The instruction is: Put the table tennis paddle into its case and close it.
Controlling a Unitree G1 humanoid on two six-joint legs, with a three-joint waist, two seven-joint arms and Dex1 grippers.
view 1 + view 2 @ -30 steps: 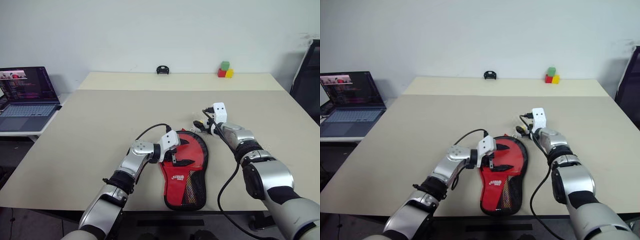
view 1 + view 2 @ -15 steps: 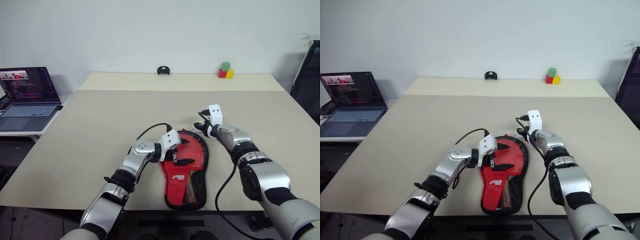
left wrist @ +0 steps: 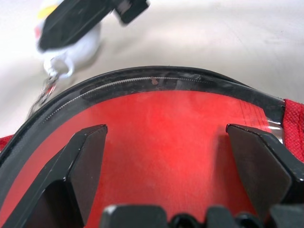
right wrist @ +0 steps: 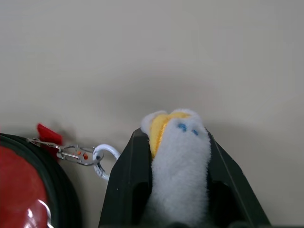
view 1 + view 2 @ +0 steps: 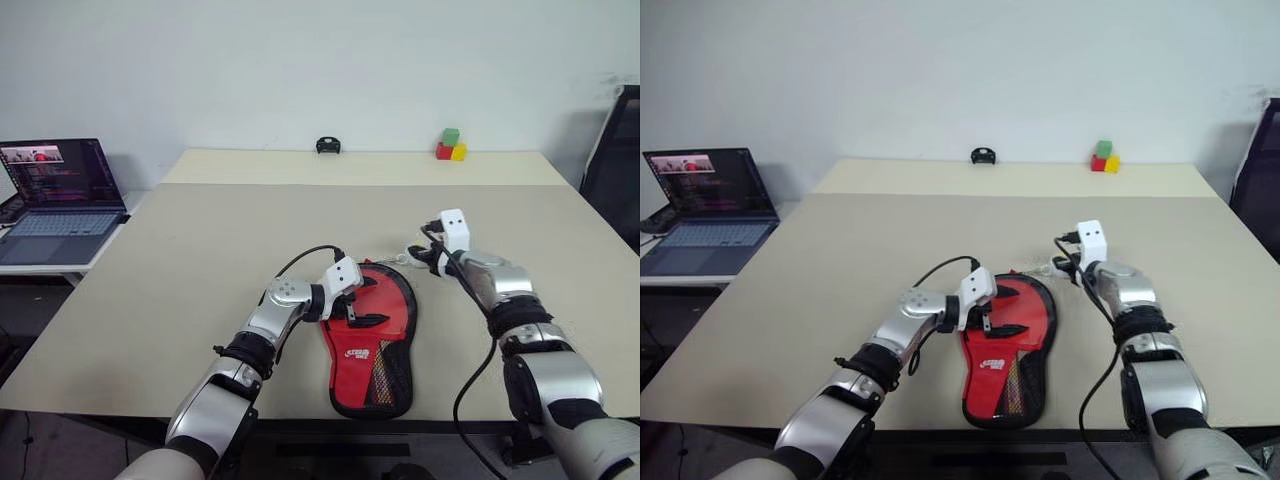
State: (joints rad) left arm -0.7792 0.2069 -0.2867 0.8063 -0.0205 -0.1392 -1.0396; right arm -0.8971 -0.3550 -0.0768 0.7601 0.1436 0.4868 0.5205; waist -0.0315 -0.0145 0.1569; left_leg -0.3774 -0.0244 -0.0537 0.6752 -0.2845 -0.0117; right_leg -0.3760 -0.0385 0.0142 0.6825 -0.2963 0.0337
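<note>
The case [image 5: 372, 335] lies flat near the table's front edge, red side with white logo and mesh pocket facing up, round end away from me. My left gripper [image 5: 361, 306] hovers open over the round end, one finger [image 3: 85, 161] on each side of the red face [image 3: 161, 123]. My right gripper [image 5: 427, 259] is just beyond the case's far right rim, shut on a small white and yellow plush charm [image 4: 176, 152]. A metal clip and chain [image 4: 78, 154] link the charm to the case's edge. The table tennis paddle is hidden.
An open laptop [image 5: 55, 195] sits on a low side table to the left. Green, red and yellow blocks [image 5: 450, 143] and a small black object [image 5: 326, 145] stand along the table's far edge. A dark chair [image 5: 615, 160] is at the right.
My right gripper has shut on the plush charm and moved to the right, drawing it away from the case. The left gripper has stayed over the case.
</note>
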